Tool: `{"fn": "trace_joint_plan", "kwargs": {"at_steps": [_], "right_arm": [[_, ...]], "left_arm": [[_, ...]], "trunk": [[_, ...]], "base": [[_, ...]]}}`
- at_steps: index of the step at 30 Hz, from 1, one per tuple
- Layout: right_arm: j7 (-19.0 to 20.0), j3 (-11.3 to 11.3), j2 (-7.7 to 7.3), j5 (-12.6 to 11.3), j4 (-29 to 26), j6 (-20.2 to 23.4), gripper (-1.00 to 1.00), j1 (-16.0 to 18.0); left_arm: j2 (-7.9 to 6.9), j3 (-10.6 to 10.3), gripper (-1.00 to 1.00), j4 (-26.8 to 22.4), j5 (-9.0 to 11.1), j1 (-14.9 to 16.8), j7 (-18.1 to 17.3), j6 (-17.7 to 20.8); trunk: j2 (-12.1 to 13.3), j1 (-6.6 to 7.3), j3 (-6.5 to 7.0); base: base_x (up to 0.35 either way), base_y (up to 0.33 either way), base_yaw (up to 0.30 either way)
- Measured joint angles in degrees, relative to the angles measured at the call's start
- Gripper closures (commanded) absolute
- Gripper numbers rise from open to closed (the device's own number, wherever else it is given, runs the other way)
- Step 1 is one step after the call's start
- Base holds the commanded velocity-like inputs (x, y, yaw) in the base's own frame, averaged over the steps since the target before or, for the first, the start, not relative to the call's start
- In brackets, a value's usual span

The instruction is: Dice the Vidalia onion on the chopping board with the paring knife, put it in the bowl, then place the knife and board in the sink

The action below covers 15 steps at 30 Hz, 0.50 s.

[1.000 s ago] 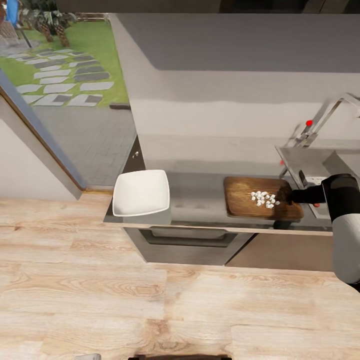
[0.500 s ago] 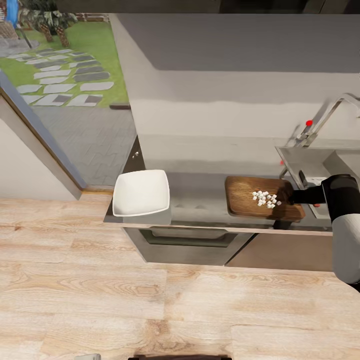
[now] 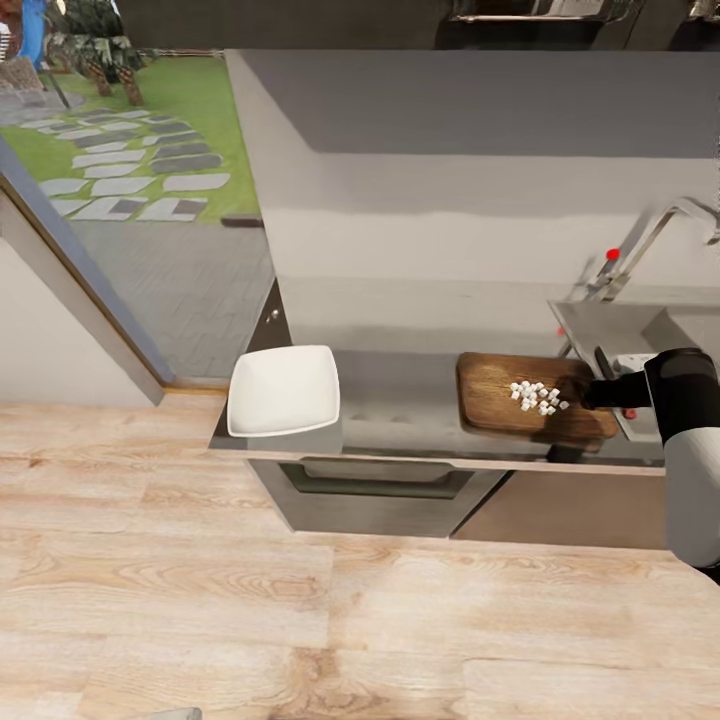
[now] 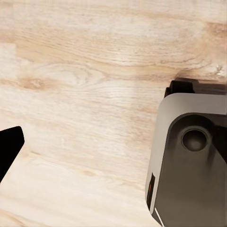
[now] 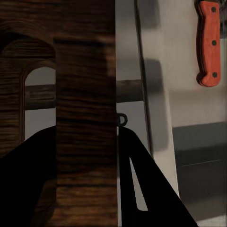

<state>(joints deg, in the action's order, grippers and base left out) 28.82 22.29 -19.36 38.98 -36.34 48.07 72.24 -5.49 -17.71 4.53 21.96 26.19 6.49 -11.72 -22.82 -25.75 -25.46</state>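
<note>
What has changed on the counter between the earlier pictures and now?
The board, held at its right end by the right gripper, has been lifted a little off the counter, and the diced onion has gone with it. The head camera also shifted slightly. The bowl has stayed in its place, and the gripper's hold has not changed.

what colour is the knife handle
Orange-red, with dark rivets; the knife handle shows best in the right wrist view.
</note>
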Motion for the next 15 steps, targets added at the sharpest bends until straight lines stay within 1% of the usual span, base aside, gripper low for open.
{"fn": "trace_joint_plan", "kwargs": {"at_steps": [15], "right_arm": [[0.00, -0.02, 0.00, -0.10, 0.09, 0.00, 1.00, -0.03]], "left_arm": [[0.00, 0.00, -1.00, 0.01, 0.00, 0.00, 0.00, 0.01]], "trunk": [[0.00, 0.00, 1.35]], "base": [[0.000, 0.000, 0.000]]}}
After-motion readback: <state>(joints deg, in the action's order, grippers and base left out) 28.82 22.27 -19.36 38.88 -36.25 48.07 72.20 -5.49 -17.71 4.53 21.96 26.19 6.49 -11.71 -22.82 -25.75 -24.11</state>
